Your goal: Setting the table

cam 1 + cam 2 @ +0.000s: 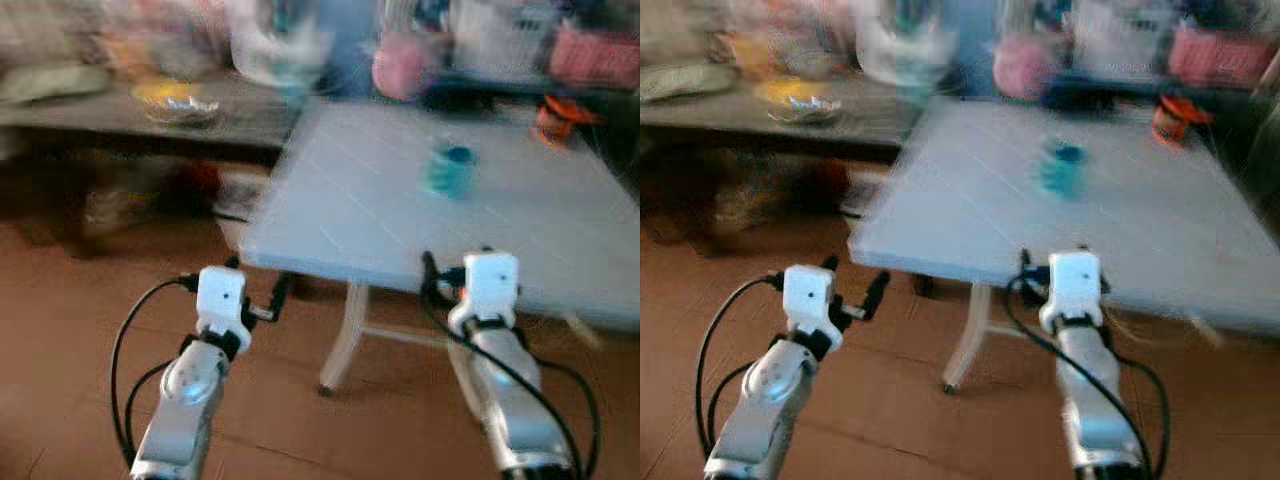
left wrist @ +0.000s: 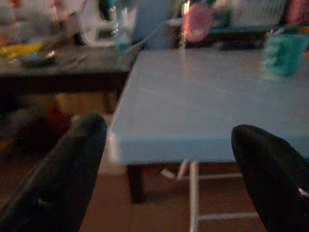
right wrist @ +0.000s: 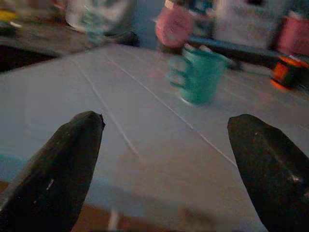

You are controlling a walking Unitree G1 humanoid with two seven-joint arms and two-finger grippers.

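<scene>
Teal mug (image 1: 450, 170) stands upright on the pale blue table (image 1: 360, 210), well in from the near edge and about midway between the left and right edges; the head views are blurred. Bare tabletop lies all around the mug. The table's near edge runs just ahead of both arms, with its white legs (image 1: 343, 335) and reddish-brown floor (image 1: 60, 330) below. A dark side table (image 1: 120, 115) with a yellow-filled dish (image 1: 175, 100) sits to the left, and an orange item (image 1: 553, 120) near the far right edge. The left gripper (image 1: 262, 300) hangs over the floor beside the table's near-left corner; the right gripper (image 1: 430, 275) is at the near edge.

From the left wrist, the two black fingers (image 2: 63, 179) are spread wide with nothing between them, facing the table's corner and edge; the mug shows far off at the far side.

From the right wrist, the fingers (image 3: 58, 169) are likewise parted and empty, low over the tabletop. The mug (image 3: 200, 72) stands ahead between them, well apart, its long axis vertical and its handle (image 3: 177, 77) pointing sideways. A pink object (image 3: 174, 26) stands behind it.
</scene>
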